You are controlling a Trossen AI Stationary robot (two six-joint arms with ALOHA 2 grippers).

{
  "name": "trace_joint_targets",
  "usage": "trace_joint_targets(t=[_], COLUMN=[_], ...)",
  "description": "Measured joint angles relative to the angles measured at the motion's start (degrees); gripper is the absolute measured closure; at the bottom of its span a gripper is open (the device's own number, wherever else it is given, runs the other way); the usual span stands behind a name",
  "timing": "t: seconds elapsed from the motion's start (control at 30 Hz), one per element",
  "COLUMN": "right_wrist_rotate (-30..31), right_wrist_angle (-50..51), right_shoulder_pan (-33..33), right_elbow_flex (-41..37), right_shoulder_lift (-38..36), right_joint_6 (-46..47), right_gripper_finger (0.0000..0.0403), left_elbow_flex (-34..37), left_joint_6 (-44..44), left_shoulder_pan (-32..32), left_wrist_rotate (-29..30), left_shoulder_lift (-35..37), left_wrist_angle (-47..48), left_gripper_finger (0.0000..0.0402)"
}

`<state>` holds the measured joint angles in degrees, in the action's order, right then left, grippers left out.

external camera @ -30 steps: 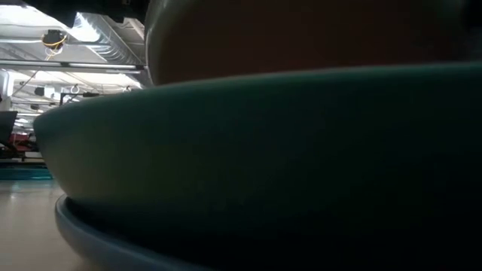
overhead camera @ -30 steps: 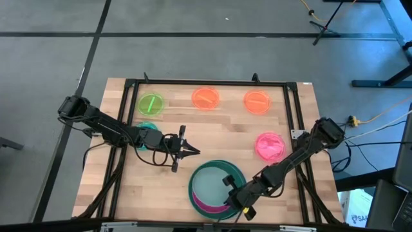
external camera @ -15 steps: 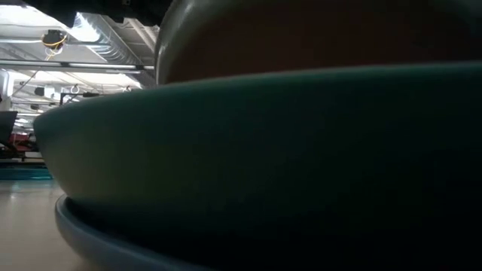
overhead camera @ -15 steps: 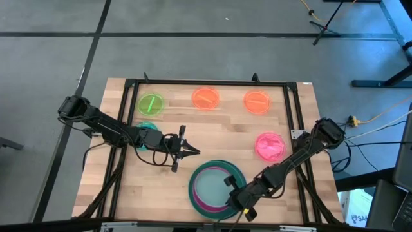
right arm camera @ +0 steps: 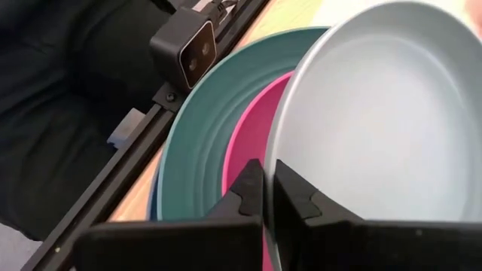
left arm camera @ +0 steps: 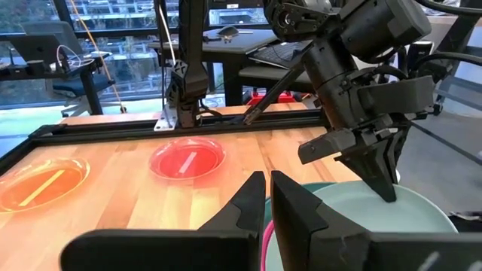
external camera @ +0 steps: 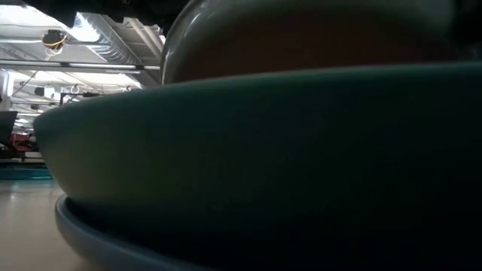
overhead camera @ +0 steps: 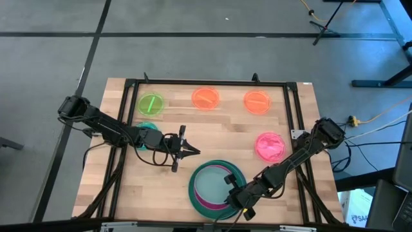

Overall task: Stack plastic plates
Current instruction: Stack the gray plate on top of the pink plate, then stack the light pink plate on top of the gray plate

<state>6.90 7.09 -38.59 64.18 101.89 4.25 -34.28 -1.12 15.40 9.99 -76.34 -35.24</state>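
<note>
A stack stands near the table's near edge: a large green plate point(overhead camera: 239, 173), a magenta plate point(overhead camera: 207, 207) in it and a pale teal plate point(overhead camera: 211, 187) on top. A blue plate's rim point(external camera: 83, 237) shows under the green one. My right gripper point(overhead camera: 230, 187) is shut on the pale teal plate's rim. My left gripper point(overhead camera: 191, 152) is shut and empty, left of and beyond the stack, pointing toward the table's right. A small pink plate point(overhead camera: 269, 146), two orange plates point(overhead camera: 206, 98) point(overhead camera: 257, 101) and a neon green plate point(overhead camera: 151, 103) lie flat on the table. My right gripper pinches the pale teal plate's rim point(right arm camera: 273, 150) on its right side between the two fingers. The fingers point(left arm camera: 379, 175) slant down onto it from the table's right. The gripped side stands raised over the magenta plate point(right arm camera: 245, 147). Whether the plate's other side rests on the stack cannot be told.
A dark frame point(overhead camera: 212, 82) runs round the table top. Another teal plate point(overhead camera: 147, 128) lies partly under my left arm. Bare wood lies between the stack and the far row of small plates.
In the low view the raised pale teal plate's edge has shifted a little toward the table's right, with my right gripper still shut on it. My left gripper has kept still.
</note>
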Motion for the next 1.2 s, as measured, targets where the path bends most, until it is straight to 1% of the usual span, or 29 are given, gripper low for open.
trace_joint_targets(t=[0.3,0.37,0.6,0.7,0.87,1.0,1.2], right_wrist_rotate=[0.13,0.19,-0.01,-0.73,-1.35,-1.05,0.54], right_wrist_angle=[-0.04,-0.06,0.3,1.58,10.84,21.72,31.87], right_shoulder_pan=[0.0,0.0,0.0,0.0,-0.02,-0.02,-0.07], right_elbow_flex=[0.0,0.0,0.0,0.0,2.95,6.07,6.4], right_shoulder_lift=[0.0,0.0,0.0,-0.38,-1.92,-3.06,-4.63], right_joint_6=[-0.02,0.1,1.53,1.51,3.92,9.4,16.86], right_gripper_finger=[0.0395,0.0381,0.03,0.028,0.0272,0.0272,0.0272], left_elbow_flex=[0.0,0.0,0.0,0.0,0.0,0.0,0.0], left_joint_6=[-1.78,-1.78,-1.78,-1.78,-1.78,-1.78,-1.78], left_shoulder_pan=[0.0,0.01,0.01,0.0,0.01,0.0,0.0], left_wrist_rotate=[0.0,-0.01,-0.01,-0.01,-0.01,-0.45,-0.47], left_shoulder_lift=[0.0,0.0,0.0,0.0,0.0,0.0,0.0], left_wrist_angle=[0.02,0.04,0.06,0.07,0.25,0.28,0.26], left_gripper_finger=[0.0383,0.0383,0.0383,0.0383,0.0383,0.0383,0.0383])
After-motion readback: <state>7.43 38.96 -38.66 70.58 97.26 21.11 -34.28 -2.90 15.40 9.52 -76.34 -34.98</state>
